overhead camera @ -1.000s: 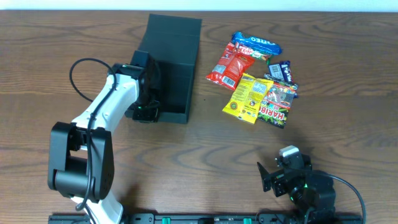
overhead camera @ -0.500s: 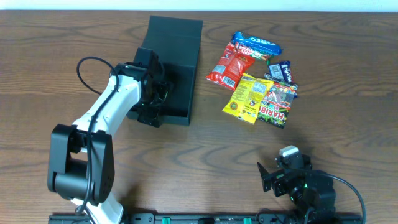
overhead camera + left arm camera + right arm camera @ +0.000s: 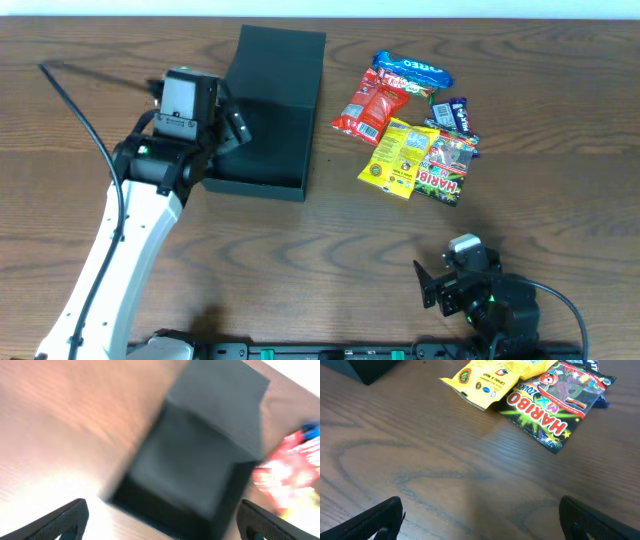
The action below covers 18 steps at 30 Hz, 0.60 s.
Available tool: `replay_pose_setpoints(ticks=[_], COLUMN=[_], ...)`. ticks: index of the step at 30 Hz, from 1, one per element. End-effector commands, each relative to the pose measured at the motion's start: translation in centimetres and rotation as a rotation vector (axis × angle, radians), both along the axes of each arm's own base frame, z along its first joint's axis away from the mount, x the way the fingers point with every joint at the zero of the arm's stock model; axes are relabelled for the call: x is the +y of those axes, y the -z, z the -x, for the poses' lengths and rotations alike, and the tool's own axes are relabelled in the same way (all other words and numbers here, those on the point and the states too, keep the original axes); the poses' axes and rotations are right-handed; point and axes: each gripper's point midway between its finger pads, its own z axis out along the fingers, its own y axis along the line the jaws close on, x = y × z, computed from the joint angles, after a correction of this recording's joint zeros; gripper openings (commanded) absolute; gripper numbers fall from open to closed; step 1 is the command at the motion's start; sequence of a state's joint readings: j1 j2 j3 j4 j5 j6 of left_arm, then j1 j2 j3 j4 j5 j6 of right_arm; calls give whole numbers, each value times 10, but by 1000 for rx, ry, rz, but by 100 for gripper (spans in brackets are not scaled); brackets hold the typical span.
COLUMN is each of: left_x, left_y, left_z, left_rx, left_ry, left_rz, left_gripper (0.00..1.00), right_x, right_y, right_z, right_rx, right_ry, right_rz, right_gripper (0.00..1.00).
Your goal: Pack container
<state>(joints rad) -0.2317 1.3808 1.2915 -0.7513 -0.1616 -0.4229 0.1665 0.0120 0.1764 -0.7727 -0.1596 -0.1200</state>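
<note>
Container (image 3: 268,110): dark box on the left half of the wooden table (image 3: 330,250), toward the far edge. The flap lid is open on its far side.
Left gripper (image 3: 160,515): up in the air over the container's left side, not touching it. The wrist view is pretty blurry, but you can see the fingers spread wide with nothing between them.
Right gripper (image 3: 480,522): parked low near the front right of the table, well apart from the container. Jaws wide apart, holding nothing, just bare wood under it.
Snacks: all in a loose pile to the right of the container, near it but not touching.
Pile details: red packet (image 3: 368,108) sits closest to the box, with the blue packet (image 3: 412,70) behind it. The yellow packet (image 3: 492,380) and Haribo bag (image 3: 555,407) overlap at the front, and a small dark bar (image 3: 452,112) is on the far right.
</note>
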Motion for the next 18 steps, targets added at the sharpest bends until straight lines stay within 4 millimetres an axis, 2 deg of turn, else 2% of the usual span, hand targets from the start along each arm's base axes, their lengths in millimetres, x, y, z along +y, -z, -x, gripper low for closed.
replay_pose_setpoints(ticks=[1, 3, 6, 8, 11, 14, 16, 18], left_x=[13, 7, 11, 17, 23, 20, 21, 22], left_y=[12, 30, 58, 83, 115, 147, 156, 168], left_z=[-11, -18, -29, -37, -43, -41, -41, -40], left_rx=[77, 122, 195, 252, 317, 383, 405, 428], left_ry=[350, 463, 529, 549, 556, 619, 620, 622], left_rz=[-385, -421, -474, -485, -462, -410, -402, -386], left_gripper=[95, 96, 100, 88, 88, 88, 88, 81], right_x=[-2, -2, -2, -2, -2, -2, -2, -2], right_y=[2, 2, 2, 2, 2, 2, 2, 2], right_z=[0, 0, 0, 0, 0, 0, 0, 0], right_rx=[4, 4, 4, 4, 4, 4, 4, 4], right_ry=[16, 17, 16, 16, 17, 17, 16, 16], right_rz=[-7, -7, -7, -7, -7, -7, -7, -7], right_gripper=[99, 99, 99, 99, 99, 99, 99, 99])
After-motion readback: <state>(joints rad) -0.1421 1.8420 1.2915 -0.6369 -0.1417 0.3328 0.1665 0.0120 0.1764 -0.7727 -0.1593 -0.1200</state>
